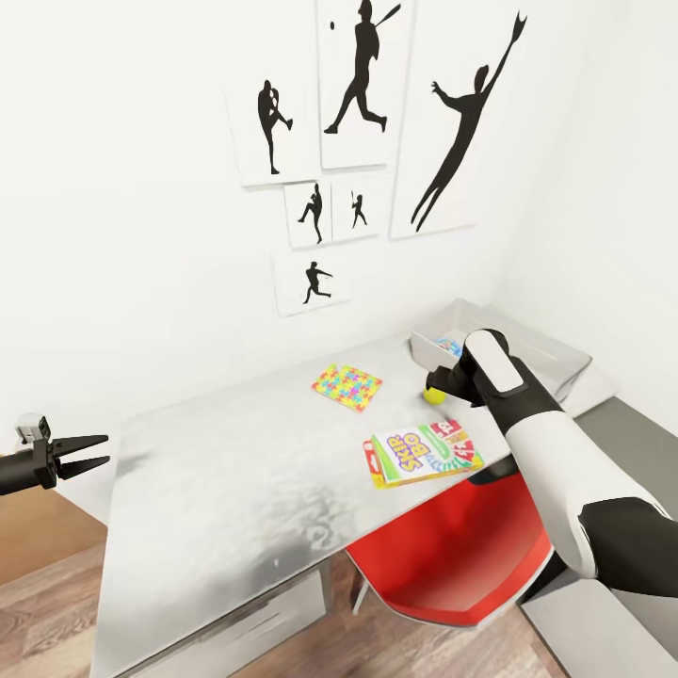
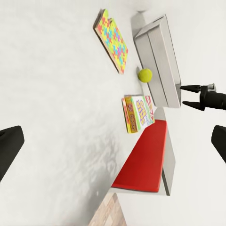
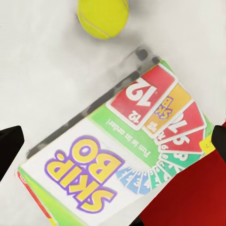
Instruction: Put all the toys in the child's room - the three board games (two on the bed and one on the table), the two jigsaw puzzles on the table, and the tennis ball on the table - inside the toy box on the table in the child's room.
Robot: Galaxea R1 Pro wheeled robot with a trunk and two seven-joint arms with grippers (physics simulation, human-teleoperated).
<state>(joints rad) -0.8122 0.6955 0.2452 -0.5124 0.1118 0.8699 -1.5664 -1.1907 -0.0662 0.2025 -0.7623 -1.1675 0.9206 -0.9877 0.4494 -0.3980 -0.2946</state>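
Note:
A Skip-Bo board game point(image 1: 422, 454) point(image 3: 122, 155) lies at the table's near right edge. Just beyond it rests the yellow tennis ball point(image 1: 434, 396) point(image 3: 103, 17). Left of the ball lies a colourful jigsaw puzzle point(image 1: 347, 387) point(image 2: 113, 41). The grey toy box point(image 1: 546, 350) point(image 2: 160, 59) stands at the far right corner, partly hidden by my right arm. My right gripper point(image 1: 439, 380) point(image 3: 113, 141) hovers open above the ball and the game, holding nothing. My left gripper point(image 1: 89, 453) point(image 2: 113, 143) hangs open off the table's left edge, empty.
The grey table point(image 1: 226, 471) stands against a white wall with black sports silhouettes. A red chair point(image 1: 452, 556) is tucked under the table's near right side. Wooden floor shows at the lower left. A grey ledge runs along the right.

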